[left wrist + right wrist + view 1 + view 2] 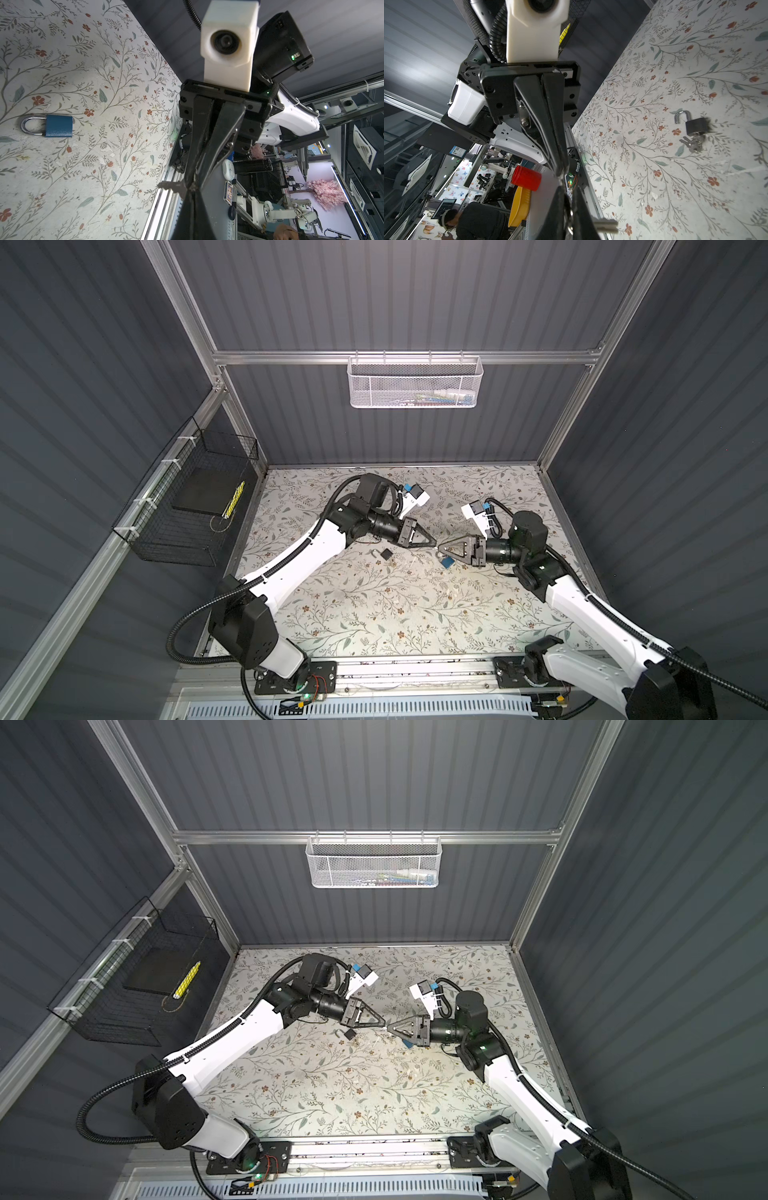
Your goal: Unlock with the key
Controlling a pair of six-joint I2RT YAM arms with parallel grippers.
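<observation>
Well above the worktop (374,614), the left gripper (432,542) and right gripper (441,548) meet tip to tip, the left clamped on the key (168,185) and the right closing on it.

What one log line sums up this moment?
left gripper: shut on key | right gripper: closing on key | key: held above table | blue padlock: shackle closed, on table | black padlock: shackle open, on table

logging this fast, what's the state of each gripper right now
left gripper: closed, holding the key
right gripper: still closing on the key
</observation>
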